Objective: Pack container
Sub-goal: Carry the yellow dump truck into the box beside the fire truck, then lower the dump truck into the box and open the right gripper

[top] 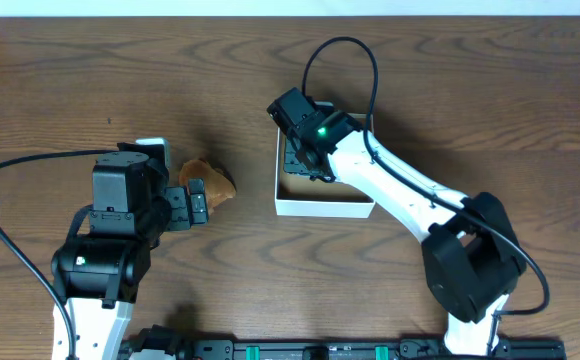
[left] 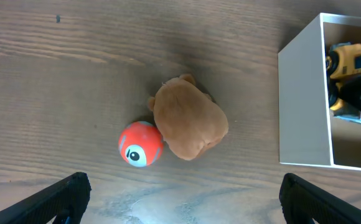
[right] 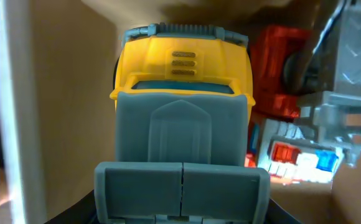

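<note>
The big brown wooden table was under everything. My right arm reached across it from the near edge to the container, and my left arm stood on the other side of the table. The container sat near the middle of the table, a square box with thin white walls and a tan inside. My right fingers were down inside it. They were squeezed shut on a yellow truck with a grey back. The truck was close to one wall of the box. Beside it in the box was a red toy, and a grey toy with little red and blue lights. My left fingers were spread as wide as they go and held nothing. In front of them a brown soft toy lay on the table, out of the box. A small orange ball with one eye on it touched the soft toy.
</note>
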`<state>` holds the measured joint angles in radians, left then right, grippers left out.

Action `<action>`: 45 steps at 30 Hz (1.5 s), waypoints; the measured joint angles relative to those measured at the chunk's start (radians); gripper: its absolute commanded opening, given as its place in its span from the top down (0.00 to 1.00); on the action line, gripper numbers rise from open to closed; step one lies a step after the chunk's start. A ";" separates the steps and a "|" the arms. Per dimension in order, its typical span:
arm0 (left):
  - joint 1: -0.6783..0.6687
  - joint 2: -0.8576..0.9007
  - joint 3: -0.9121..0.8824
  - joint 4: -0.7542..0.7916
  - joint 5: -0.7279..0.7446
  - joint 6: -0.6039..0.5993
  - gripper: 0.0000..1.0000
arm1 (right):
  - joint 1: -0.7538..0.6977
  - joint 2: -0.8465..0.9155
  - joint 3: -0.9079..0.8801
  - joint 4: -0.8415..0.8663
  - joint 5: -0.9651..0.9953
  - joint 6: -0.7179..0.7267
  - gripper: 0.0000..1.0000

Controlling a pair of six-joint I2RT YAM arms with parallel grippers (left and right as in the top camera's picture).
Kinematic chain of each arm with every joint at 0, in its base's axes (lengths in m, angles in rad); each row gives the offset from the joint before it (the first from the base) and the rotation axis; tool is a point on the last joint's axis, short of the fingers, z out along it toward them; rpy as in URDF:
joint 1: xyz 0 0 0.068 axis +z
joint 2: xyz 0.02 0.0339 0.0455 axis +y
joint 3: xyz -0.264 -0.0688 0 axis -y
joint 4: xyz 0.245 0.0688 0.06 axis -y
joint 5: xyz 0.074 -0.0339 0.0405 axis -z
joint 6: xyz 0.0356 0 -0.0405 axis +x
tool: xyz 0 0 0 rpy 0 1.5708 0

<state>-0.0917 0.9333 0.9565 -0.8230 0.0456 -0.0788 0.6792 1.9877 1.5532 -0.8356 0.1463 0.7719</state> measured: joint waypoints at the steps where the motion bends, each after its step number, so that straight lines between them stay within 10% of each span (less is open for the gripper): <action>1: 0.000 0.000 0.000 0.000 0.000 0.000 0.02 | -0.006 0.005 0.000 0.000 0.000 0.006 0.93; 12: 0.000 0.000 0.000 -0.004 0.000 0.000 0.02 | -0.097 0.010 0.000 -0.005 -0.016 0.018 0.91; 28: 0.000 0.000 0.000 -0.004 0.000 0.000 0.02 | -0.099 0.010 0.001 -0.014 -0.024 0.010 0.45; 45: 0.000 0.000 0.000 -0.004 0.000 0.000 0.02 | -0.089 0.010 0.002 -0.015 -0.027 0.005 0.44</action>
<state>-0.0917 0.9333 0.9565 -0.8272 0.0452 -0.0792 0.5907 1.9980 1.5547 -0.8505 0.1192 0.7773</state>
